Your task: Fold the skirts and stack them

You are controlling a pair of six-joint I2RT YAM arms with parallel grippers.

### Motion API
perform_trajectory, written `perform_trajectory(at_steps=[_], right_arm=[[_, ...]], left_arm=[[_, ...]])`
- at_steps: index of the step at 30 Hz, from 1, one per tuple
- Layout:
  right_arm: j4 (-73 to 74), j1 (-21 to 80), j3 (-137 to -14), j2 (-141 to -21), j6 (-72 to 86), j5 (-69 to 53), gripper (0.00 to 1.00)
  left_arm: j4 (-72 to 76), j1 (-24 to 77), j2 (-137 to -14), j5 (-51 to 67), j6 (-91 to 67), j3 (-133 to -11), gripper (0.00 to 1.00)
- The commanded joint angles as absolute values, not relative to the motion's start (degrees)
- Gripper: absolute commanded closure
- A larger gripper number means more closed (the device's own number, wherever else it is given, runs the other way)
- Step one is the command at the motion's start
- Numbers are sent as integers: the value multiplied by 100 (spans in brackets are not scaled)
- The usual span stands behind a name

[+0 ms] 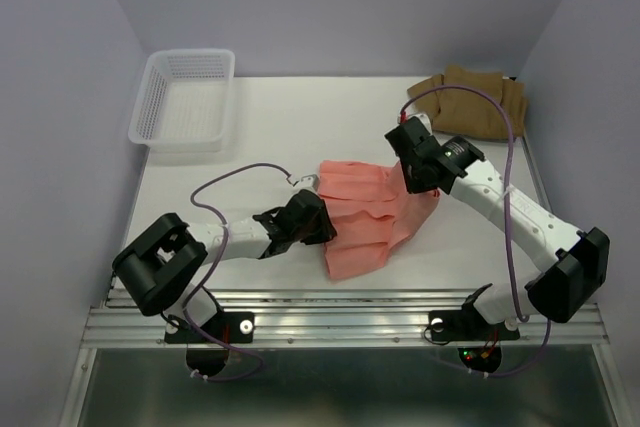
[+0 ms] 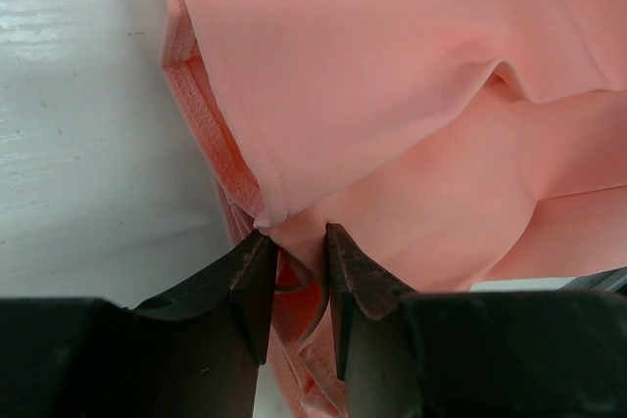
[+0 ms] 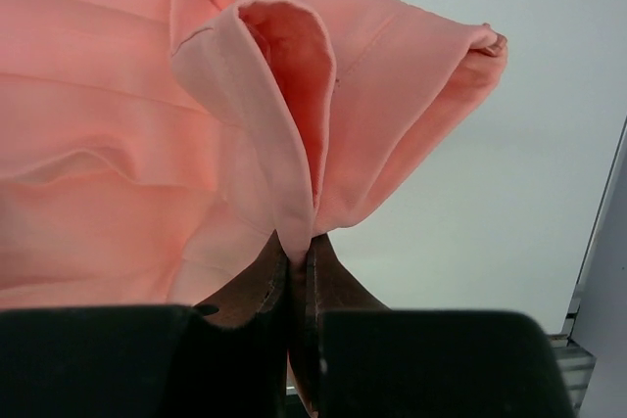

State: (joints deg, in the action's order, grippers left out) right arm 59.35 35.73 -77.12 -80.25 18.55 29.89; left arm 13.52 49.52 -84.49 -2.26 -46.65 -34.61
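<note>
On counter [image 1: 300,127]: pink skirt [image 1: 365,217] lay rumpled between the arms. Right end effector [image 3: 300,242] clenched a folded corner. Left end effector [image 2: 294,237] straddled the opposite edge, jaws narrow; could not tell if gripping. Best to catch both layers, then lift evenly.

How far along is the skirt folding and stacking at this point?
Done: nothing clearly; no stack shows. In hand: the salmon-pink skirt lies loosely spread mid-table, with the right gripper shut on one corner and the left gripper holding a fold of the opposite edge between its jaws. Left: folding it, then the tan skirt, which lies rumpled at the far right corner. Only these two skirts show.
</note>
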Motion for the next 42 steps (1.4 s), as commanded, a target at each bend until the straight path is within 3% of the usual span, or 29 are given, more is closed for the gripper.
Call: perform_trajectory(at_steps=[1, 19, 42], right_arm=[[5845, 3928, -8016, -7778, 1749, 2900, 99], [5590, 5378, -8341, -8955, 2751, 2716, 99], [4782, 5634, -8464, -10116, 3410, 1855, 95]], left_arm=[[1512, 5036, -8508, -343, -4720, -3718, 63], [1600, 5229, -8631, -378, -4878, -3762, 64], [1661, 5247, -8482, -413, -5027, -3604, 62]])
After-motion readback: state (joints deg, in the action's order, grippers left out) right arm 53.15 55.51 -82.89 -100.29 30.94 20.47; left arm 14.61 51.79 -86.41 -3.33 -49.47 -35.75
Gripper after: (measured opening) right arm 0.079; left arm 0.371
